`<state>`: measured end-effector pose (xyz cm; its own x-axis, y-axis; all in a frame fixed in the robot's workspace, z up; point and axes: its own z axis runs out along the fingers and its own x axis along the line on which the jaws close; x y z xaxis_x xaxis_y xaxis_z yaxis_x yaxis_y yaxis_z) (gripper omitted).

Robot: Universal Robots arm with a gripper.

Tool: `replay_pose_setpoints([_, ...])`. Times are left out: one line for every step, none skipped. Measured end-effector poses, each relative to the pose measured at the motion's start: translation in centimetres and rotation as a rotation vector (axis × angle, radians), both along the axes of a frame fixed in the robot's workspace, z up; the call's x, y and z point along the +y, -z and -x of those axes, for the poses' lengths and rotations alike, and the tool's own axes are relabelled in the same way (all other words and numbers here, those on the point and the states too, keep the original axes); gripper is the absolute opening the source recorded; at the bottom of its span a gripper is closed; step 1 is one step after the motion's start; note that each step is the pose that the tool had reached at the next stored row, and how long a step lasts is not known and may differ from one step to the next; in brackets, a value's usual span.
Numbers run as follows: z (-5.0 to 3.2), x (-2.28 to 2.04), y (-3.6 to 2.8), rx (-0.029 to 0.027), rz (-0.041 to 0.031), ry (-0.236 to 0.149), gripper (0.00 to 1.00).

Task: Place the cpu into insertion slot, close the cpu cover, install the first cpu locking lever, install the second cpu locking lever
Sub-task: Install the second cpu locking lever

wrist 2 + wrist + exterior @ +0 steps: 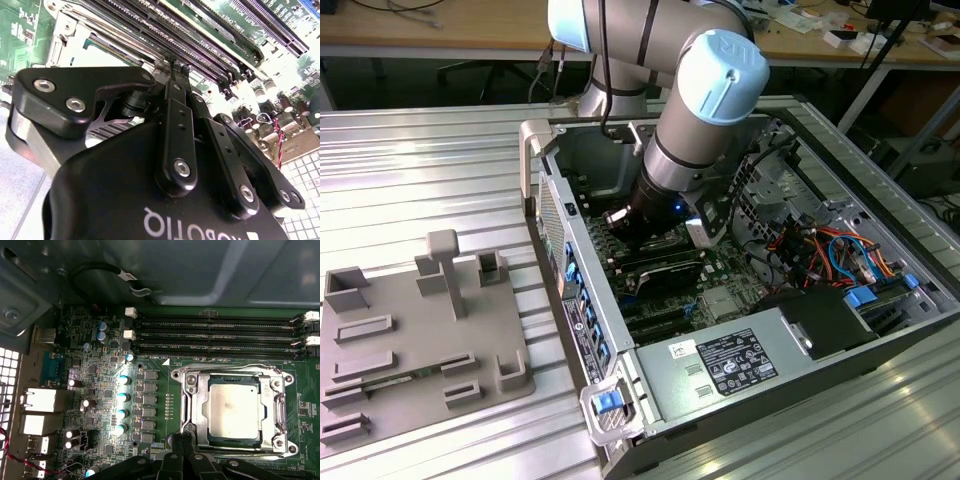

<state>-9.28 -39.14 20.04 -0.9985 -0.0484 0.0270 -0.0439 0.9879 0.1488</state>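
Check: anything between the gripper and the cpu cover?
Nothing visible. In the first wrist view the gripper has its fingertips together at the edge of the cpu cover, which lies flat around the cpu seated in the socket. No cable or part lies between them.

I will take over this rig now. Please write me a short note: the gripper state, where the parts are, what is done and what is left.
Gripper: fingers closed together, holding nothing, tips right beside the socket edge in the first wrist view.
CPU: already seated in the socket, its metal top showing.
CPU cover: lowered around the chip, lying flat as far as I can see.
Done: chip placed; cover appears closed.
Left: both locking levers. I cannot tell from these views whether either one is latched, so check them before going on.
The arm reaches into the open computer case from above.
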Motion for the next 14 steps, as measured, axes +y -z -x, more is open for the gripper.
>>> replay_pose_setpoints([0.0,0.02,-0.01,0.0001,0.0007,0.0,0.11])
replay_pose_setpoints([0.01,0.06,-0.03,0.0,0.0025,0.0,0.11])
replay_pose_setpoints([0.01,0.11,-0.06,-0.0001,0.007,0.0,0.11])
replay_pose_setpoints([0.0,0.18,-0.1,-0.0002,0.0157,0.0,0.11])
replay_pose_setpoints([0.0,0.22,-0.15,-0.0004,0.0218,0.0,0.11])
replay_pose_setpoints([0.0,0.32,-0.21,-0.0001,0.033,0.0,0.11])
replay_pose_setpoints([0.0,0.42,-0.24,0.0,0.0443,0.0,0.11])
replay_pose_setpoints([0.0,0.52,-0.27,0.0,0.0519,0.0,0.11])
replay_pose_setpoints([0.01,0.68,-0.29,0.0002,0.0571,0.0,0.11])
replay_pose_setpoints([0.01,0.83,-0.29,0.0003,0.0574,0.0,0.11])
replay_pose_setpoints([0.01,1.02,-0.28,0.0,0.0568,0.0,0.11])
replay_pose_setpoints([0.03,1.22,-0.3,0.0004,0.0574,0.0,0.11])
replay_pose_setpoints([0.06,1.32,-0.29,0.0002,0.0571,0.0,0.11])
replay_pose_setpoints([0.09,1.37,-0.28,0.0,0.0569,0.0,0.11])
